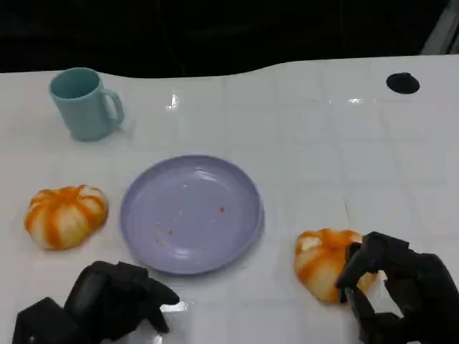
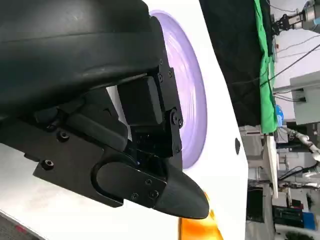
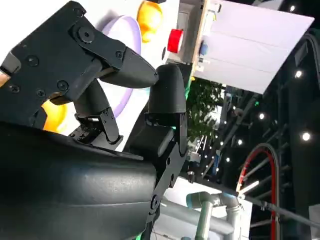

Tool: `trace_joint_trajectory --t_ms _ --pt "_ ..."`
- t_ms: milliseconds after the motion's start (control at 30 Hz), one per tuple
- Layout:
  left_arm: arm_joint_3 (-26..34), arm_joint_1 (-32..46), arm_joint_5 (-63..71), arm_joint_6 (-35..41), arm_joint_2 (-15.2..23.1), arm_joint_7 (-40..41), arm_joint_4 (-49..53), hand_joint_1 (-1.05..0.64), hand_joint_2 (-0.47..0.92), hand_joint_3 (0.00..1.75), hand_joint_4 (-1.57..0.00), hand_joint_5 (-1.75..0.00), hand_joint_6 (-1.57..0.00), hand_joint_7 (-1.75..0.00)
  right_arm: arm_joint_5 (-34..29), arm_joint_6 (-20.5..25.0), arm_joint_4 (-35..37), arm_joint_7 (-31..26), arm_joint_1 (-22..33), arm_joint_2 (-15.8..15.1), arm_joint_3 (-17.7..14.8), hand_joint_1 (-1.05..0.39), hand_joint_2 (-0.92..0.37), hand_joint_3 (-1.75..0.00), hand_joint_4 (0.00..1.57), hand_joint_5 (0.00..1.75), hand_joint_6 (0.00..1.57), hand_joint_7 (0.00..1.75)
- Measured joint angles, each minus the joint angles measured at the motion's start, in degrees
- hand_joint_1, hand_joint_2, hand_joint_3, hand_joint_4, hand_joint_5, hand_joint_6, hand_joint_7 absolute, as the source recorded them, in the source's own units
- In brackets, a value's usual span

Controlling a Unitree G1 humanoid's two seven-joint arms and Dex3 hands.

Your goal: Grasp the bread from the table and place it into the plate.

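Observation:
Two orange-and-white breads lie on the white table. One bread (image 1: 66, 215) is left of the purple plate (image 1: 190, 213); the other bread (image 1: 323, 261) is right of it. My right hand (image 1: 401, 287) is at this right bread, fingers closed, with fingertips (image 1: 353, 266) over its right edge. In the right wrist view this bread (image 3: 52, 115) shows behind the closed fingers (image 3: 165, 95). My left hand (image 1: 111, 297) rests near the front edge below the plate, fingers curled in with nothing in them. The left wrist view shows the plate (image 2: 192, 100) past the folded fingers (image 2: 150, 120).
A teal mug (image 1: 84, 102) stands at the back left. A black round spot (image 1: 402, 83) marks the table at the back right. The table's far edge borders a dark background. The plate holds a few crumbs.

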Motion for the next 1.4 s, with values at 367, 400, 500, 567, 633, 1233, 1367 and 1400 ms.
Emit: trace_joint_trajectory --t_ms 367,400,500,567,633,1233,1367,1400 --pt "0.02 0.01 -0.25 0.15 -0.07 -0.26 -0.21 -1.05 0.92 0.09 -1.3 -1.03 -1.53 -0.31 -19.95 9.43 -15.26 -6.45 2.11 -7.29 -1.41 -0.51 -0.9 -0.17 0.32 0.78 0.38 0.44" --pt "0.03 0.0 -0.3 0.21 -0.08 -0.32 -0.22 -1.05 0.92 0.09 -1.3 -1.03 -1.53 -0.31 -22.86 11.19 -17.74 -6.83 2.57 -8.45 -1.49 -0.53 -0.91 -0.16 0.3 0.7 0.35 0.37" --pt "0.01 -0.01 -0.31 0.46 -0.09 -0.32 -0.24 -1.05 0.92 0.09 -1.31 -1.03 -1.54 -0.31 -29.2 14.94 -23.66 -7.63 3.48 -11.75 -1.74 -0.57 -0.92 -0.14 0.13 0.53 0.23 0.21" --pt "-0.01 -0.02 -0.23 0.5 -0.09 -0.3 -0.26 -1.05 0.92 0.09 -1.31 -1.03 -1.54 -0.31 -32.45 17.22 -27.22 -7.66 3.87 -14.12 -1.76 -0.59 -0.92 -0.12 0.1 0.41 0.24 0.11" --pt "-0.02 -0.02 -0.19 0.51 -0.1 -0.29 -0.28 -1.05 0.92 0.09 -1.31 -1.03 -1.54 -0.31 -35.09 19.87 -30.58 -7.67 4.18 -15.91 -1.8 -0.61 -0.92 -0.1 0.07 0.35 0.23 0.06" --pt "-0.22 -0.11 0.24 0.44 -0.35 0.31 -0.34 -1.05 0.92 0.1 -1.3 -1.03 -1.54 -0.31 -60.24 39.76 -42.02 -7.89 1.28 -21.5 6.14 -0.66 -0.9 -0.01 0.03 0.23 0.22 0.02" --pt "-0.25 -0.07 0.24 0.42 -0.41 0.33 -0.49 -1.05 0.92 0.1 -1.3 -1.03 -1.53 -0.31 -64.8 41.92 -38.66 -9.7 -1.1 -21.55 9.42 -0.66 -0.9 0.0 0.04 0.24 0.23 0.02" --pt "-0.26 -0.07 0.24 0.41 -0.41 0.33 -0.52 -1.05 0.92 0.1 -1.3 -1.03 -1.53 -0.31 -65.53 42.37 -37.73 -10.18 -1.51 -21.55 10.1 -0.66 -0.89 0.0 0.05 0.24 0.24 0.02"
